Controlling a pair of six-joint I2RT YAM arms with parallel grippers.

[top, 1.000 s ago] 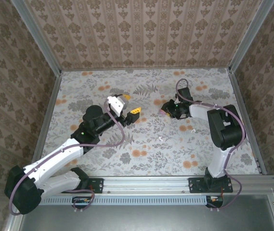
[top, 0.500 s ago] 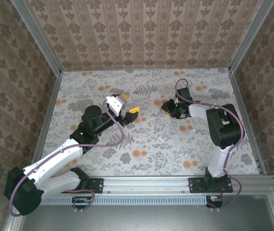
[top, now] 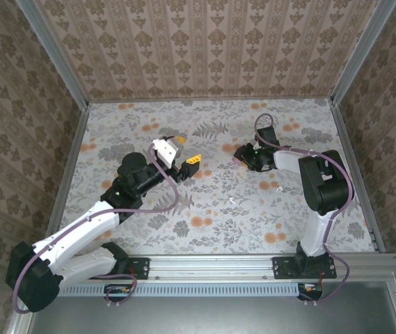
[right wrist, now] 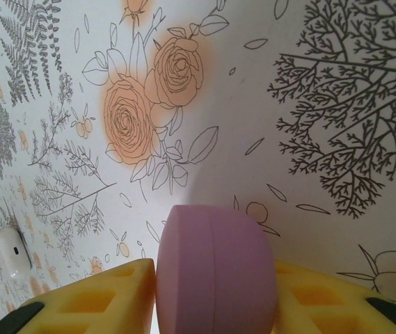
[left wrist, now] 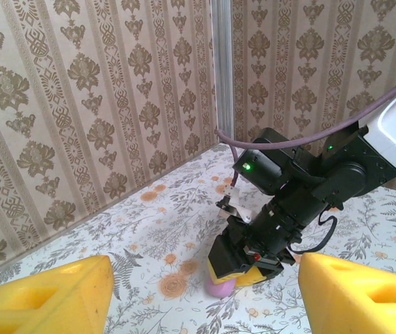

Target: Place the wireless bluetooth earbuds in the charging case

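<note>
The charging case [right wrist: 215, 271] is a pink oval pebble with its lid closed; a seam runs round it. My right gripper [right wrist: 215, 296] is opening around it, one yellow finger [right wrist: 93, 296] on each side, low over the table. From the left wrist view the case [left wrist: 222, 287] pokes out below the right gripper [left wrist: 243, 268]. From above, the right gripper [top: 240, 157] sits at the middle right. A tiny white earbud [right wrist: 11, 254] lies on the table in front of the case. My left gripper [top: 188, 154] hangs open and holds nothing, its fingers [left wrist: 44, 299] wide apart, facing the right gripper.
The floral tabletop [top: 204, 209] is walled in by patterned panels [top: 204, 49] on three sides. A small white speck [top: 231, 201] lies near the middle of the table. The right arm's purple cable [top: 262, 125] loops behind its wrist.
The left gripper has drifted slightly to the left. The right gripper is opening around the case in about the same spot.
</note>
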